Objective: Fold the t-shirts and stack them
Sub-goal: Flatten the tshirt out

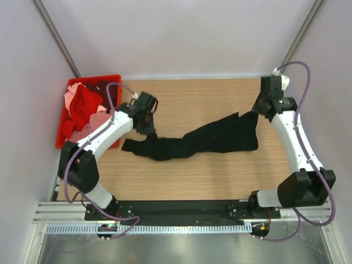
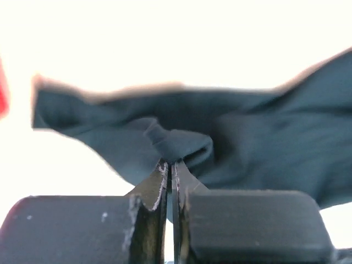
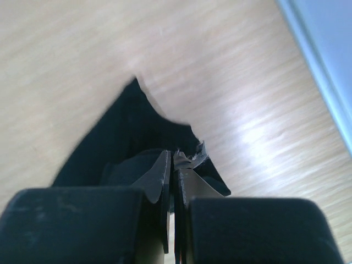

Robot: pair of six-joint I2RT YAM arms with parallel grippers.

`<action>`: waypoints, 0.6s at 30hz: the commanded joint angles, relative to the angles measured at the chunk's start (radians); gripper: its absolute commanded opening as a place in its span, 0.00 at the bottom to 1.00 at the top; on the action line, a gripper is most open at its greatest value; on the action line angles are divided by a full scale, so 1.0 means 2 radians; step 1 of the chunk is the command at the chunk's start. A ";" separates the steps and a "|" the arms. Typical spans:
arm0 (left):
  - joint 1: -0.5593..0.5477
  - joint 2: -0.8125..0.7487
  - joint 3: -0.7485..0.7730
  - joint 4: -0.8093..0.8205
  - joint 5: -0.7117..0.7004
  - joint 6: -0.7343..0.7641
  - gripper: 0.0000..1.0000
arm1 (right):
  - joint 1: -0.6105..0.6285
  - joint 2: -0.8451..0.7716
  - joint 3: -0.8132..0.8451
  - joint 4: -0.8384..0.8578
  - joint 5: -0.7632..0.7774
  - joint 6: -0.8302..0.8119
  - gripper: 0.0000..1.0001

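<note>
A black t-shirt (image 1: 203, 137) is stretched in a twisted band across the middle of the wooden table. My left gripper (image 1: 147, 127) is shut on its left end; in the left wrist view the cloth (image 2: 181, 144) bunches right at the closed fingertips (image 2: 171, 165). My right gripper (image 1: 256, 113) is shut on the shirt's upper right corner; the right wrist view shows the closed jaws (image 3: 173, 157) pinching black cloth (image 3: 126, 143) above the table. Red, pink and dark shirts (image 1: 85, 104) lie heaped in the crate at the left.
A red plastic crate (image 1: 61, 135) stands at the table's left edge, beside my left arm. The wooden table (image 1: 198, 176) ends at a back wall and a right wall (image 3: 324, 49) close to my right gripper.
</note>
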 commanded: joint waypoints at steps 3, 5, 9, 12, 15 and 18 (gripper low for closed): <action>0.000 -0.068 0.136 -0.026 -0.089 0.002 0.00 | -0.014 0.009 0.148 -0.036 0.058 -0.015 0.01; 0.000 -0.094 0.114 -0.019 -0.084 -0.013 0.00 | -0.014 0.007 0.158 -0.058 0.059 -0.016 0.01; -0.003 -0.140 -0.021 0.032 -0.026 -0.055 0.00 | -0.014 -0.023 0.081 -0.060 0.039 -0.010 0.01; -0.022 -0.158 -0.135 0.064 0.011 -0.092 0.00 | -0.014 -0.066 -0.012 -0.040 -0.010 0.013 0.01; -0.034 -0.169 -0.211 0.065 0.003 -0.119 0.04 | -0.014 -0.096 -0.094 -0.031 -0.021 0.034 0.01; -0.036 -0.195 -0.241 0.062 -0.016 -0.128 0.37 | -0.027 -0.123 -0.148 -0.027 -0.001 0.047 0.01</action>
